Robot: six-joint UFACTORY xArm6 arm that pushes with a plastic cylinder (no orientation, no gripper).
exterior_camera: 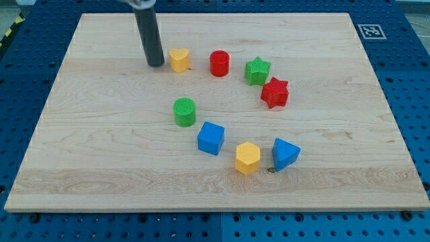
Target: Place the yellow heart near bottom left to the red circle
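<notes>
The yellow heart (179, 60) lies on the wooden board near the view's top, left of centre. The red circle (220, 63) stands to its right with a clear gap between them. My tip (156, 64) rests on the board just left of the yellow heart, a small gap away from it. The dark rod rises from the tip to the view's top edge.
A green star (257, 70) and a red star (275, 93) lie right of the red circle. A green circle (185, 111), a blue cube (211, 138), a yellow hexagon (247, 158) and a blue triangle (285, 154) form an arc below. The board (80, 134) sits on a blue pegboard.
</notes>
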